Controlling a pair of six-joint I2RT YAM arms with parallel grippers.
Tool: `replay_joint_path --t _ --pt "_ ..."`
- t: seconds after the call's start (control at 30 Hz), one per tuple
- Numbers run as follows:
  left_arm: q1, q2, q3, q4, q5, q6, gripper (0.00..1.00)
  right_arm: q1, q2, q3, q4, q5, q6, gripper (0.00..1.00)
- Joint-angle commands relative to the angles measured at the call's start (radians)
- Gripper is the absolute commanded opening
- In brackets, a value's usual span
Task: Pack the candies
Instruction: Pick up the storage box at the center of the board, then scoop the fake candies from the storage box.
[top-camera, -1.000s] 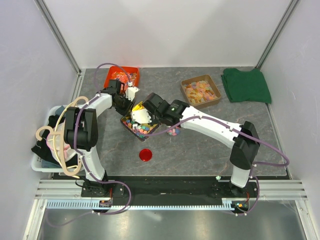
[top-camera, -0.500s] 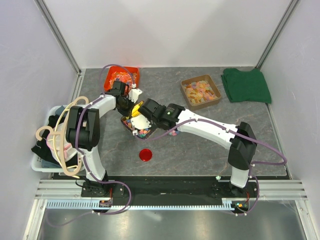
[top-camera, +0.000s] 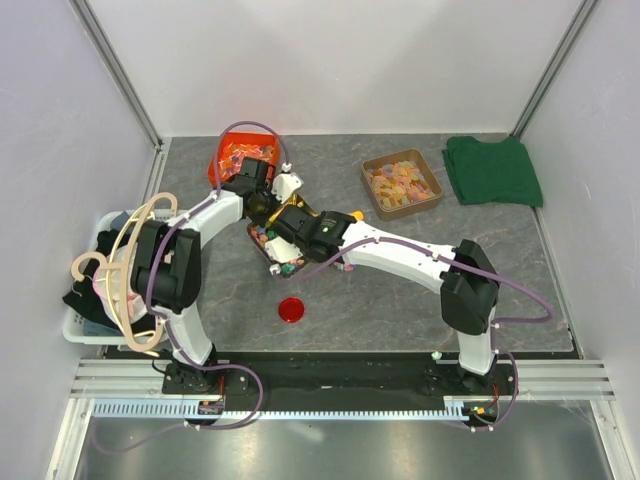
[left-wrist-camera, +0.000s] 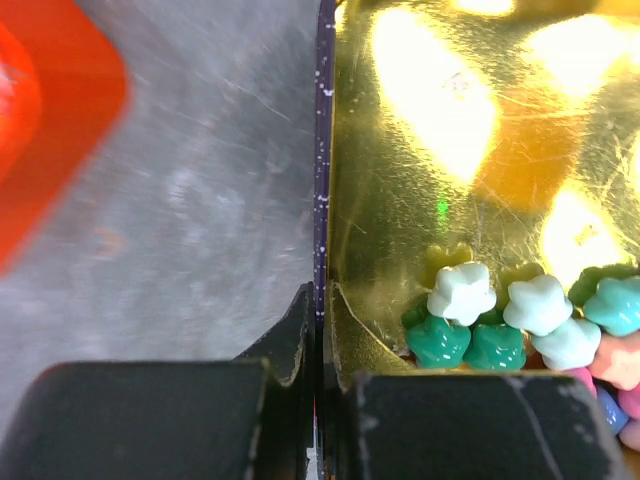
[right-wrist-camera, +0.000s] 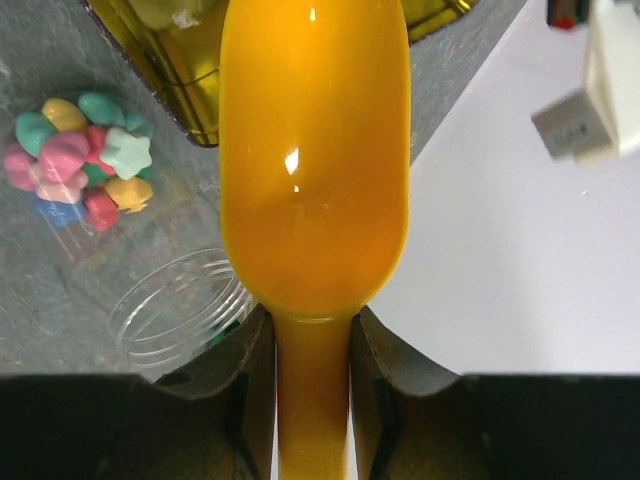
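- now, the left gripper (left-wrist-camera: 318, 330) is clamped shut on the thin side wall of the gold-lined tray (left-wrist-camera: 326, 150), with one finger outside and one inside.
- the candies (left-wrist-camera: 500, 320) lie heaped in that tray, at about four o'clock in the left wrist view, just beside the inner finger. a few more sit in a clear jar (right-wrist-camera: 180, 310) that seems to stand upright on the table (right-wrist-camera: 40, 270).
- the right gripper (right-wrist-camera: 312, 345) is closed around the handle of an orange scoop (right-wrist-camera: 312, 150) — its bowl looks empty, and the jar is at eight o'clock of it.
- risk: the left grip is on a thin edge only. if that arm tilts or lifts the tray fast, the wall may slip free, or the candies may pour over the table.
- risk — the jar looks light and loose, so a nudge from the scoop could tip it over.
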Motion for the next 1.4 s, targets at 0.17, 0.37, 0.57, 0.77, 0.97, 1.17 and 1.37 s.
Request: replay_joint_path --t 0.17,0.37,0.57,0.77,0.97,1.17,1.37 --pt "-0.063 -0.199 -0.062 0.200 -0.166 0.258 0.02 0.005 0.024 0.014 0.051 0.140 -0.084 0.00" --pt "-0.073 -0.250 -0.105 0.223 -0.125 0.302 0.02 0.005 0.031 -0.013 0.065 0.173 -0.113 0.00" --pt "-0.082 -0.296 -0.123 0.234 -0.070 0.323 0.02 0.007 0.052 -0.028 0.082 0.197 -0.131 0.00" --pt "-0.099 -0.305 -0.154 0.217 -0.047 0.348 0.02 0.007 0.069 -0.107 0.139 0.233 -0.167 0.00" --pt "-0.111 -0.305 -0.168 0.216 -0.039 0.326 0.02 0.021 0.089 -0.124 0.153 0.255 -0.188 0.00" --pt "-0.113 -0.293 -0.166 0.214 -0.039 0.297 0.02 0.070 0.104 -0.145 0.159 0.285 -0.173 0.00" --pt "-0.114 -0.290 -0.168 0.205 -0.047 0.250 0.02 0.096 0.132 -0.157 0.159 0.305 -0.144 0.00"
